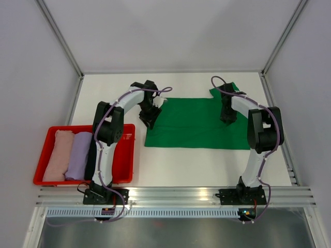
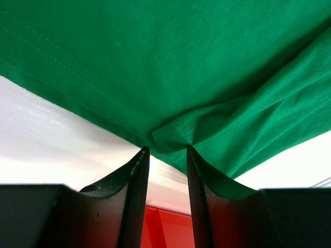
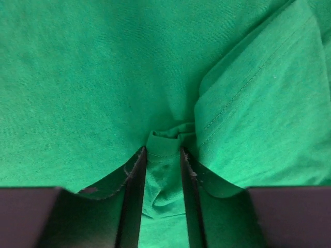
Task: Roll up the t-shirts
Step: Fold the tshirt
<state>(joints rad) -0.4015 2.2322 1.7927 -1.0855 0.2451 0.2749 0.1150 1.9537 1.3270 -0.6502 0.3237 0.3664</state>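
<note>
At 8 o'clock on the table [image 1: 181,165], a red tray [image 1: 124,155] is holding the pink t-shirt [image 1: 58,155], the lavender t-shirt [image 1: 77,155] and the black t-shirt [image 1: 91,160], lying rolled side by side. The green t-shirt [image 1: 191,124] is lying spread at the centre. The left fingers [image 2: 137,186] are pinching a lifted fold at its 9 o'clock edge, standing only narrowly apart. The right fingers [image 3: 135,181] are gripping bunched cloth near its 3 o'clock edge, equally narrow.

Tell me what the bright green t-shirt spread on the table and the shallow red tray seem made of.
The bright green t-shirt looks like soft matte knit cloth, likely cotton: fine grain, stitched hems, limp folds. The shallow red tray is probably moulded plastic, smooth, faintly glossy: stiff even rim, uniform colour.
</note>
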